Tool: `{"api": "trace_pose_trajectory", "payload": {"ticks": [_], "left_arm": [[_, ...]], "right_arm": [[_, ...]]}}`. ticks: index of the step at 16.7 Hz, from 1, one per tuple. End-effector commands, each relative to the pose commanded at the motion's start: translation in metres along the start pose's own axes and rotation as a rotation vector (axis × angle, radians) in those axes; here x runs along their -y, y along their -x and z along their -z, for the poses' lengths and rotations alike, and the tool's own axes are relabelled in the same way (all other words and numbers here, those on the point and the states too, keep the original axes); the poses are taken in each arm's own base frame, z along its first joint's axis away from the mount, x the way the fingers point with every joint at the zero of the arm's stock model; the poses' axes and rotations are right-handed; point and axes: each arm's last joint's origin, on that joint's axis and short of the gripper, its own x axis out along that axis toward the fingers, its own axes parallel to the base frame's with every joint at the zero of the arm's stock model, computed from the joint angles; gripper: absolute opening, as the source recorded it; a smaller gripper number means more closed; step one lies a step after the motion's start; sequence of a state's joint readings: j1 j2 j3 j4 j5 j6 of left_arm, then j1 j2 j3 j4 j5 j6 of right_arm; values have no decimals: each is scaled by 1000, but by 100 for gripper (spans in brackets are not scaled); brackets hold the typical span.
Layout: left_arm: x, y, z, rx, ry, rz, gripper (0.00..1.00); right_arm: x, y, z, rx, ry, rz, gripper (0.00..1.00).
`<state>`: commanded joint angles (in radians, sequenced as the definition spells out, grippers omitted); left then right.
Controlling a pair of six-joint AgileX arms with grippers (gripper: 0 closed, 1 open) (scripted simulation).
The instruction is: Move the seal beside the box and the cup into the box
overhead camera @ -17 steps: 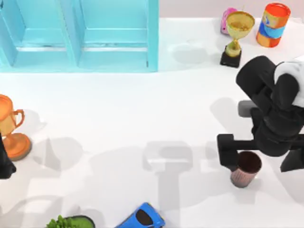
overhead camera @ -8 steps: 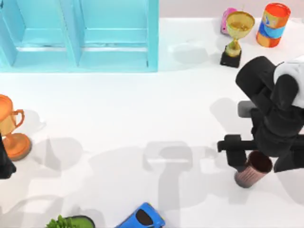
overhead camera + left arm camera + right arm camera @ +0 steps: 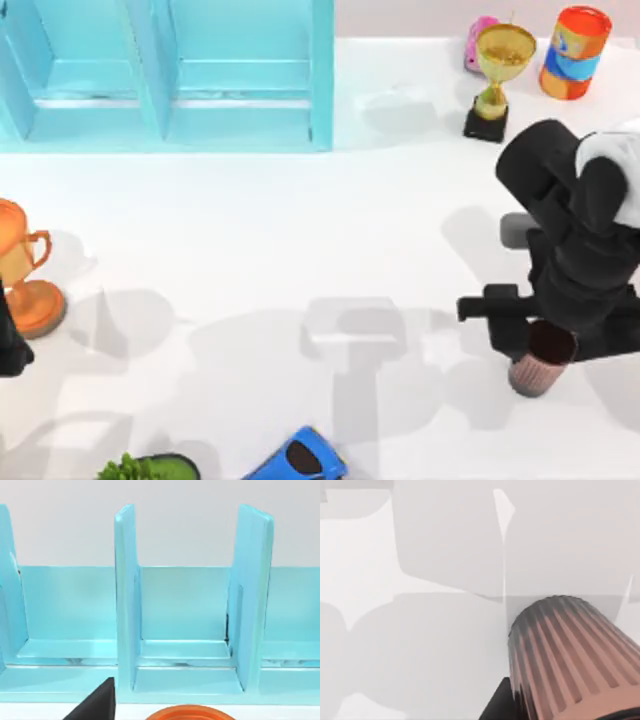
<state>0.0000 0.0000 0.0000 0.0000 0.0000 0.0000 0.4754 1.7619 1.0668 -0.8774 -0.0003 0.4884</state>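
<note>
right hand on the cup

over at the counter's (image 3: 300,220) right, the right hand (image 3: 540,335) is clenched round the ribbed, tapered cup (image 3: 540,362), pinkish-brown outside, dark inside, its rim half hidden under the arm. the glossy blue box (image 3: 170,75) stands far left at the back. the left hand (image 3: 10,345), cut off at the left edge; can't tell its grip.

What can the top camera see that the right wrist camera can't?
Top view alone: the blue box, gold trophy, orange trophy, can, blue toy car, and the right hand over the cup. Right wrist view alone: the cup's ribbed side up close. Both: the cup and white table.
</note>
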Motion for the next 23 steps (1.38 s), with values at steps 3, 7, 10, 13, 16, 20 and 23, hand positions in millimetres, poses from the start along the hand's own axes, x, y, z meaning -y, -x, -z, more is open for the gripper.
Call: {"api": "trace_pose_trajectory", "payload": {"ticks": [3,7,10,13,16,20,23], "left_arm": [[0,0,0,0,0,0,100],[0,0,0,0,0,0,100],[0,0,0,0,0,0,100],[0,0,0,0,0,0,100],[0,0,0,0,0,0,100],[0,0,0,0,0,0,100],[0,0,0,0,0,0,100]], "right_arm": [[0,0,0,0,0,0,0],[0,0,0,0,0,0,0],[4,5,-2,4,-3,-2,0],[31,31,-10,2,-9,-1,0],[70,69,-8,-17,-4,4,0],[100,100,0,1,-2,-1,0],[100,100,0,1,-2,-1,0]]}}
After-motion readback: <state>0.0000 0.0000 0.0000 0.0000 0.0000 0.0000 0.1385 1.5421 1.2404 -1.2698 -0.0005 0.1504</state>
